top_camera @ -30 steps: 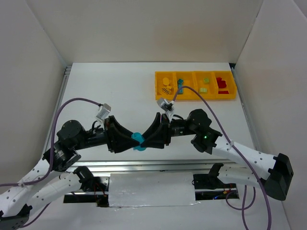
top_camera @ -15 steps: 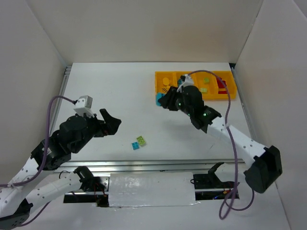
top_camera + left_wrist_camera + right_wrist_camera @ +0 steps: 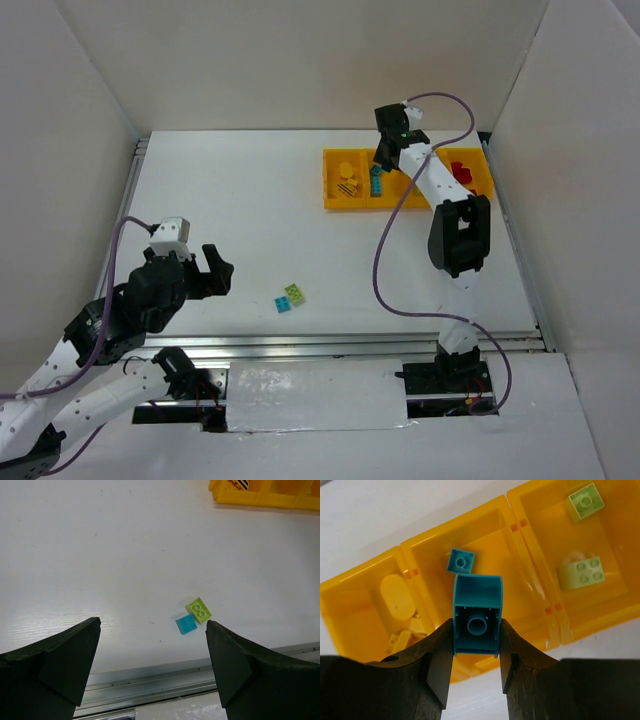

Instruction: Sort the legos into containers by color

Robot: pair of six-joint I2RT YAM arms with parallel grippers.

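Over the yellow tray [image 3: 525,575], teal brick [image 3: 477,610] between right jaws.

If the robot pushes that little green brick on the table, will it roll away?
Probably not: the green brick looks flat and square-edged, so it should slide, not roll. It seems hard plastic, likely stiff and light. The blue brick lies close beside it, so a push may nudge that too.
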